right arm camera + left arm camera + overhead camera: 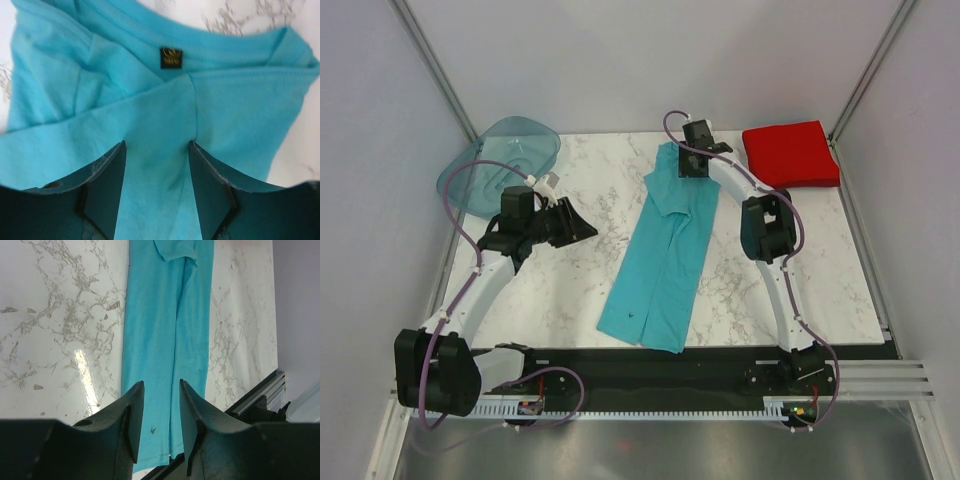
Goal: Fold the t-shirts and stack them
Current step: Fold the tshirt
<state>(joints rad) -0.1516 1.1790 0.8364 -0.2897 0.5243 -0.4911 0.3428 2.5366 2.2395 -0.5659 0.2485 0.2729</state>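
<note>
Top external view: the turquoise t-shirt (660, 250) lies in the middle of the table (570, 290), folded lengthwise into a long strip. The strip slants from its collar end near the far edge down to its hem at the near edge. The red t-shirt (790, 153) sits as a folded square in the far right corner, well apart from the strip. A translucent teal tray (500, 165) overhangs the far left corner.

Only the right wrist view shows the small dark label (171, 57) inside the neckband. The left wrist and top external views both show the long crease running down the strip (170, 340).

The right arm reaches up the right side of the table, bends at the elbow and leans left. This puts the right gripper (692, 165) over the collar end, jaws apart, with flat cloth showing between its fingers (107, 185). The left arm arches up from the near left corner with its wrist turned toward the shirt. The left gripper (582, 225) hangs above bare marble, jaws apart and holding nothing.
</note>
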